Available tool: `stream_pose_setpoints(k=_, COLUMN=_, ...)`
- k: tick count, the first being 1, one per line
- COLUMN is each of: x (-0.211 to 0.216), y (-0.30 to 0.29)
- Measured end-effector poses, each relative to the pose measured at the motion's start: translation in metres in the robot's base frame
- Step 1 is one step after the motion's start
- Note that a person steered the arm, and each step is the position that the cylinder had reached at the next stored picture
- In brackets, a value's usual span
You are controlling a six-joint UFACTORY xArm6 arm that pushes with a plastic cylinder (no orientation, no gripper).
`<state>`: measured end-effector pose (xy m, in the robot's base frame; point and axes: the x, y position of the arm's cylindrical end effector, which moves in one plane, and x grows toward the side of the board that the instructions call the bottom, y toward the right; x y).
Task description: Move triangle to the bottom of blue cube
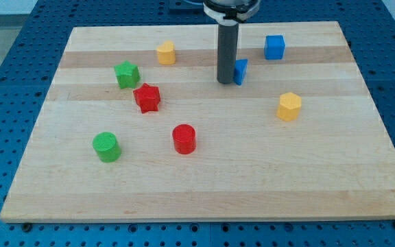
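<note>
The blue triangle (pixel 241 71) lies on the wooden board (pixel 252 178), near the view's top centre. The blue cube (pixel 274 46) sits up and to the right of it, near the board's top edge. My tip (pixel 225 81) rests on the board just left of the blue triangle, touching or almost touching its left side; the rod hides part of that side.
A yellow block (pixel 166 53) and a green star (pixel 127 75) lie at the upper left. A red star (pixel 147 97), a red cylinder (pixel 184 138) and a green cylinder (pixel 106 147) lie left of centre. A yellow hexagon (pixel 289 106) lies at the right.
</note>
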<state>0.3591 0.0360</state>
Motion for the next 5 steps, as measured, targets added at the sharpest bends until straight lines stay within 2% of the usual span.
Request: stream_pose_setpoints(k=5, x=-0.023, y=0.024)
